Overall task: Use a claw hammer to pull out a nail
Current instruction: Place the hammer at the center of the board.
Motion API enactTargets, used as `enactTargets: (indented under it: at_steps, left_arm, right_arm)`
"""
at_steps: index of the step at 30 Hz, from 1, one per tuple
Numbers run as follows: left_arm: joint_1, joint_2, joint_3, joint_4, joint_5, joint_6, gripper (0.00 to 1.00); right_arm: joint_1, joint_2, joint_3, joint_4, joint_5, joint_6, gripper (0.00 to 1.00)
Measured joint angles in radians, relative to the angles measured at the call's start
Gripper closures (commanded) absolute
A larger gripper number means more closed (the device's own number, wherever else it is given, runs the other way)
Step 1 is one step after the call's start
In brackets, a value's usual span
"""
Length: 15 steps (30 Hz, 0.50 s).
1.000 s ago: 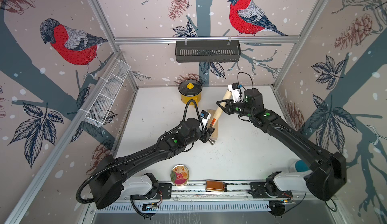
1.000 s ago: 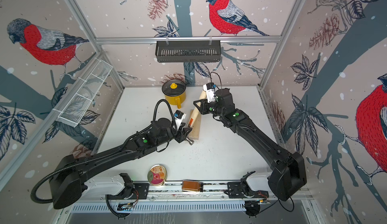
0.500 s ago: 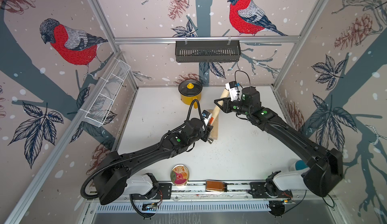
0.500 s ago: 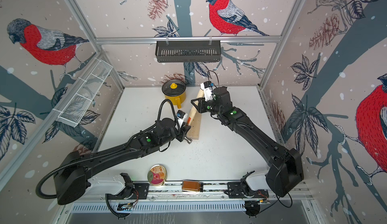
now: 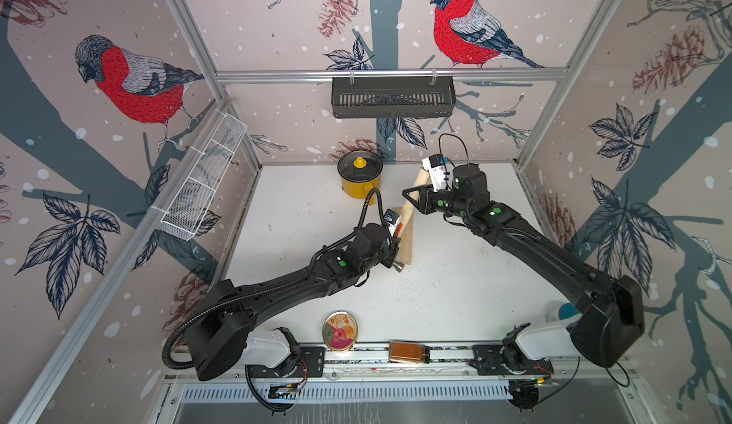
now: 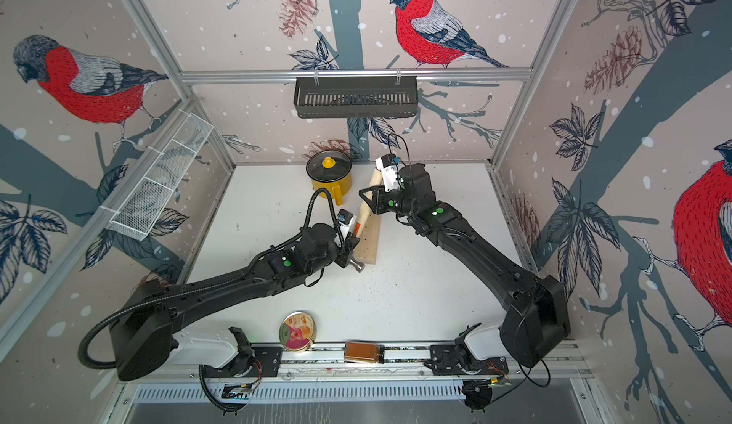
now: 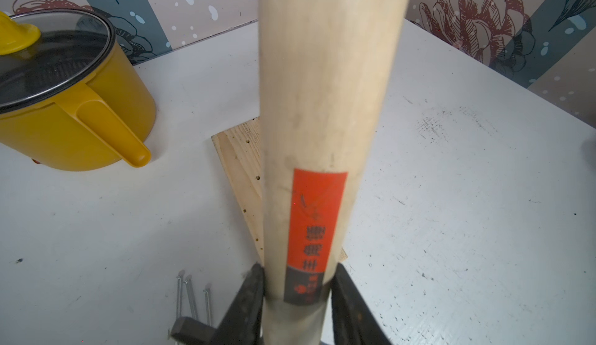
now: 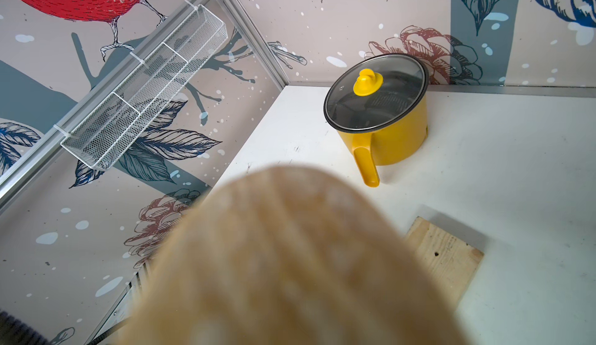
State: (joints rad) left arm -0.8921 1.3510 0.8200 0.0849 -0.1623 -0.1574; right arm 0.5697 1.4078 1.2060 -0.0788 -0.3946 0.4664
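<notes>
1. Claw hammer (image 7: 322, 101) sits mid-desk and tilted. Its grey head (image 5: 398, 267) is down at the near left corner of the wooden board (image 5: 408, 243). The handle leans up and away toward the far right, with the butt end (image 5: 421, 175) in the air.
2. Left jaws are clenched on the handle down low, at the bottom of the orange-and-black label (image 7: 317, 227), with both fingers (image 7: 251, 298) flat against the wood. We reckon that's for steering, since a grip close to the head decides where the claw goes.
3. Right jaws are clamped on the same handle up near the butt end, which fills the right wrist view as a big blur. Far from the head means the long lever, so we'd guess this arm supplies the prying pull.
4. The board lies flat on the desk (image 5: 455, 283) with a few small holes in it. Nothing pins it down except the hammer, so we think it could lift or skid once the pull comes.
5. We can't tell if a nail is caught in the claw, because the head is mostly hidden under the left arm. A few loose nails (image 7: 192, 295) lie on the desk just beside the head.
6. The yellow pot (image 5: 360, 182) stands to the far left of the board, near the handle but apart from it. We'd watch that gap if the handle swings.
</notes>
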Motion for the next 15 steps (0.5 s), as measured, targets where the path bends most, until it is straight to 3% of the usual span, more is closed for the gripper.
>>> enactTargets:
  at_steps: [15]
  left_arm:
    - [0.000, 0.017, 0.008, -0.016, -0.021, 0.004, 0.60]
  right_arm:
    - [0.011, 0.010, 0.015, 0.003, -0.016, 0.001, 1.00]
